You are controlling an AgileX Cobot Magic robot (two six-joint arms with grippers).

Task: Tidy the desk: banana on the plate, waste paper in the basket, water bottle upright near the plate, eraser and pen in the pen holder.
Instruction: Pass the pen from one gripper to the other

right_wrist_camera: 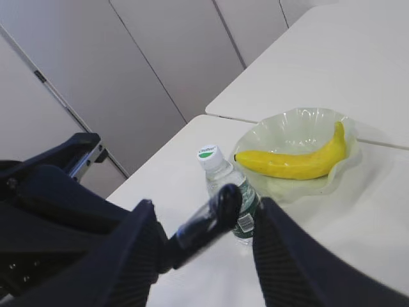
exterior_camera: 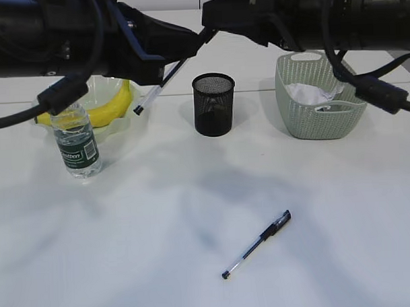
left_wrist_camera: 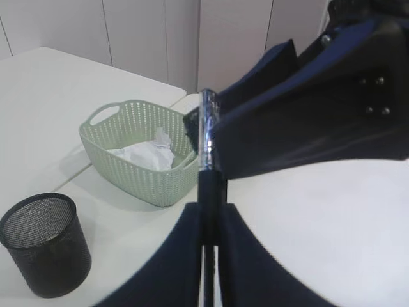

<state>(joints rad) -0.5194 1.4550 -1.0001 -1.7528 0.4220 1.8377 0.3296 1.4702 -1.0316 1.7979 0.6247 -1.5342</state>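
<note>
a white table [exterior_camera: 128,264] fills the exterior view, its top matte and softly shadowed in broad grey patches. a seam runs across it near the far side, where a second white table [exterior_camera: 242,58] butts against it. in the left wrist view another white table [left_wrist_camera: 45,83] stands apart behind, before a wall [left_wrist_camera: 147,32] of pale panels with thin vertical joints. the right wrist view shows grey wall panels [right_wrist_camera: 128,64], divided by dark slanting joints. the light is even and diffuse.

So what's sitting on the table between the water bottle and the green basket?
Only the black mesh pen holder stands between the water bottle and the basket, as the exterior view shows; the table there is otherwise bare.
</note>
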